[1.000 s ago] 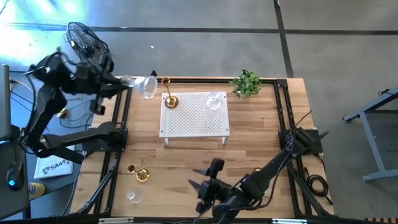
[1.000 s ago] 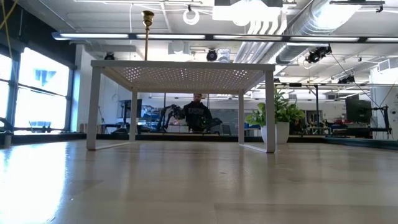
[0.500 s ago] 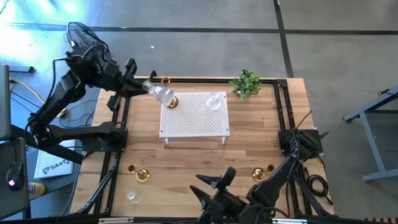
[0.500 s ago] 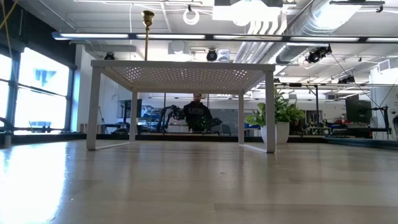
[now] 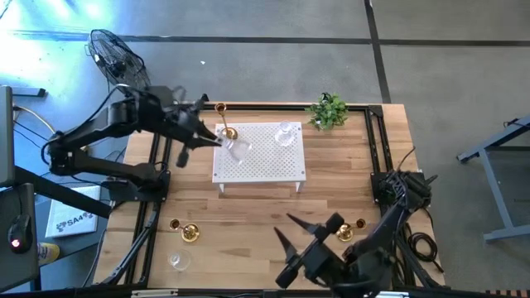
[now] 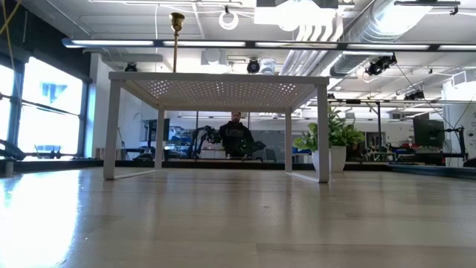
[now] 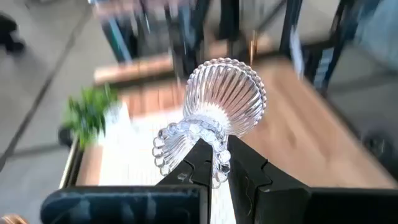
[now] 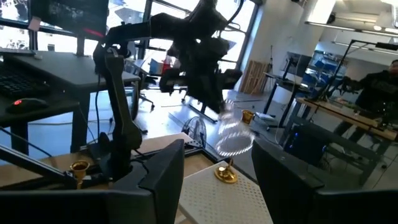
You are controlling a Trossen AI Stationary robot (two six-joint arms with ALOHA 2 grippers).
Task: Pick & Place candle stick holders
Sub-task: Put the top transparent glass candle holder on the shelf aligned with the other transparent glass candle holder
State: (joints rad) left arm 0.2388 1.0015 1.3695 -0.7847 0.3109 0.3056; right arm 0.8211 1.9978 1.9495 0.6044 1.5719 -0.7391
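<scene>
Left gripper (image 5: 222, 142) clamped on glass holder (image 5: 238, 150), above the white stand's (image 5: 273, 170) left edge.
Brass holder (image 5: 224, 127) upright on stand just beside it; second glass holder (image 5: 286, 133) farther right on stand. Brass holder (image 5: 184, 231) and a glass one (image 5: 178, 261) at table's (image 5: 348, 165) front left. Right gripper (image 5: 286, 244) spread wide, empty, front centre; brass holder (image 5: 351, 229) just right of it.

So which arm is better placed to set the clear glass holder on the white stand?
Left. The left gripper is shut on the clear glass candle holder, above the white perforated stand. The right gripper hangs open and empty near the table's front edge.
</scene>
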